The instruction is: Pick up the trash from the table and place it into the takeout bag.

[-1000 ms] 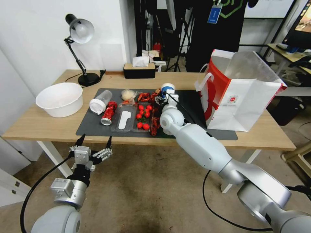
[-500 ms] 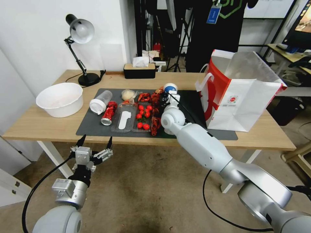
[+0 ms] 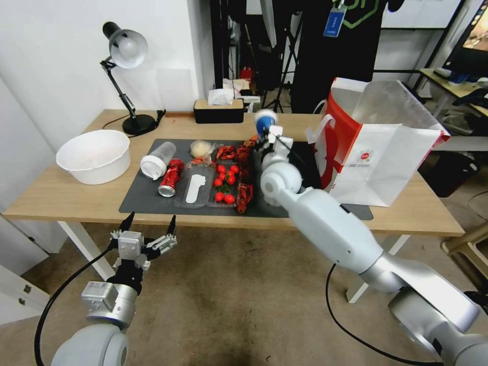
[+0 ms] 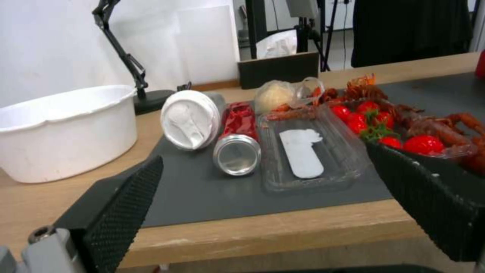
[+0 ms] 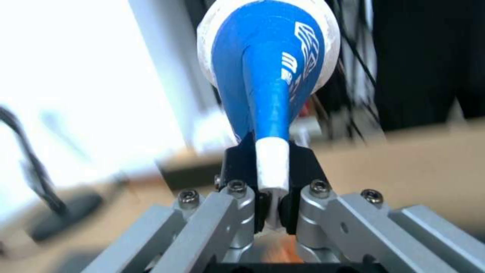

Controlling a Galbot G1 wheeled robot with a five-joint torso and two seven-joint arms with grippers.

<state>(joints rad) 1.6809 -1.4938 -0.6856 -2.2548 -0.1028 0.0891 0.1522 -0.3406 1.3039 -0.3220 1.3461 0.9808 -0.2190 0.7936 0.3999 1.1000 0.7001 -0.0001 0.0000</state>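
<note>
The paper cup [image 5: 268, 72], pinched flat, looks matt; the can [image 4: 236, 146] is shiny metal; the tray [image 4: 303, 155] is clear glossy plastic; the mat [image 3: 152, 195] is dull dark grey on a pale wood-grain table [image 3: 61, 195]; the bag [image 3: 386, 152] is smooth paper

White basin [image 3: 93, 155], desk lamp [image 3: 125, 66], tissue box [image 3: 218, 109] on wood; cherry tomatoes [image 3: 225, 182] in clear tray.

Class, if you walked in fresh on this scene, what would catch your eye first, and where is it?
First, the right gripper holding a squashed blue-and-white paper cup above the far edge of the dark mat, beside the big red-and-white takeout bag at the table's right end. Next, the red tomatoes in a clear tray mid-mat. The left gripper hangs open below the table's near edge.
</note>
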